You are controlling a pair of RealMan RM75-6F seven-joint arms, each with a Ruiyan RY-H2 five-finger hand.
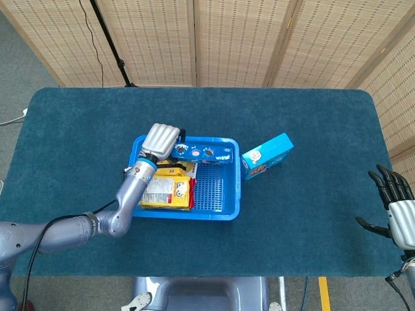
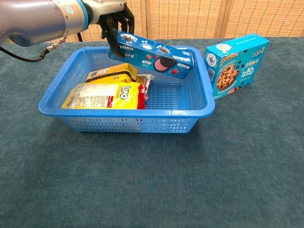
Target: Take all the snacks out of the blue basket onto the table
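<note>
My left hand [image 1: 161,139] [image 2: 116,26] grips the left end of the blue Oreo box [image 1: 202,153] [image 2: 154,53], which hangs lifted above the far side of the blue basket [image 1: 217,211] [image 2: 199,111]. Inside the basket lie yellow snack bags [image 1: 166,191] [image 2: 102,94] with a red packet under them. A blue cookie box [image 1: 267,155] [image 2: 236,64] stands on the table just right of the basket. My right hand [image 1: 397,210] hovers open at the table's right front edge, far from everything, with nothing in it.
The dark teal table [image 1: 311,129] extends widely around the basket. Wicker screens [image 1: 233,39] stand behind the far edge. A black stand pole [image 1: 110,42] rises at the back left.
</note>
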